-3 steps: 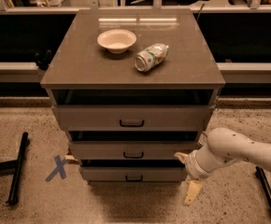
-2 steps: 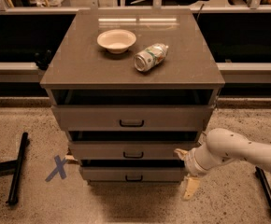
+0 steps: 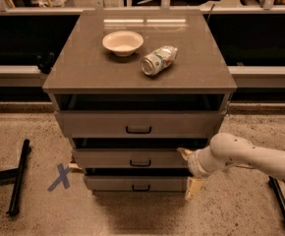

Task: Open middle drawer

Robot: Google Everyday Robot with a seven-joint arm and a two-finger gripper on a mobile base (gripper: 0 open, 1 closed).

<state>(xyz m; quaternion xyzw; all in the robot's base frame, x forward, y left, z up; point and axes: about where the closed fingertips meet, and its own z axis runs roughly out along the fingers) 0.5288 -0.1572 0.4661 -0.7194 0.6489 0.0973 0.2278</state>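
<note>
The middle drawer [image 3: 118,158] is the second of three in the grey-brown cabinet, with a small black bar handle [image 3: 140,163]. A dark gap shows above its front. My gripper [image 3: 187,171] is at the drawer's right end, on the white arm [image 3: 250,157] that comes in from the right. Its fingers are spread open: one beige fingertip [image 3: 184,153] lies at the drawer's top right corner and the other points down beside the bottom drawer [image 3: 132,183]. It holds nothing.
The top drawer [image 3: 137,124] stands slightly out under the cabinet top [image 3: 83,68], which carries a white bowl [image 3: 123,43] and a can lying on its side [image 3: 158,60]. A black stand leg [image 3: 18,176] and a blue X mark [image 3: 60,176] are on the floor at left.
The gripper has moved slightly left and forward, closer to the middle drawer's right end. The drawers have not visibly moved.
</note>
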